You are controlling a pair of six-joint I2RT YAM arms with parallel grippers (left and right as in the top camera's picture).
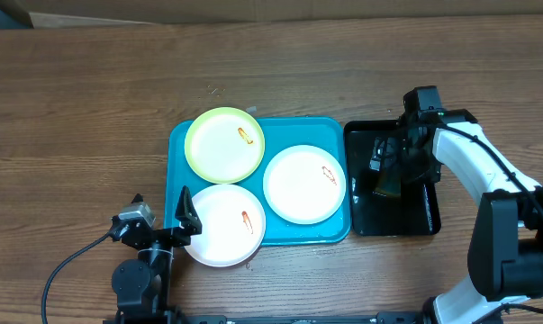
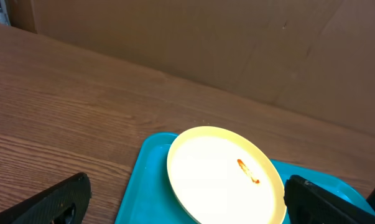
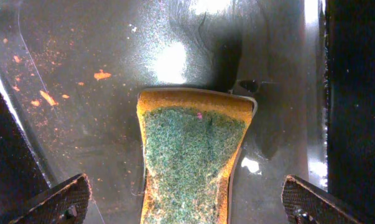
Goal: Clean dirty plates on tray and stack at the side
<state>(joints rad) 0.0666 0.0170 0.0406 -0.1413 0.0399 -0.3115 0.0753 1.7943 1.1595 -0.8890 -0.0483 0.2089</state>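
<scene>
Three dirty plates sit on the turquoise tray (image 1: 183, 144): a yellow-green plate (image 1: 219, 148) at the back left, a white plate (image 1: 298, 189) at the right, and a white plate (image 1: 219, 229) at the front overhanging the rim. Each has a red-orange smear. My left gripper (image 1: 161, 219) is open at the tray's front left corner; its wrist view shows the yellow-green plate (image 2: 221, 180) and the tray (image 2: 147, 186). My right gripper (image 1: 393, 166) is open over the black tray (image 1: 429, 216), its fingers either side of a green-and-yellow sponge (image 3: 190, 155).
The black glossy tray (image 3: 81, 56) sits right of the turquoise tray and carries orange crumbs. Bare wooden table lies to the left and behind the trays. A cardboard wall stands at the table's far edge.
</scene>
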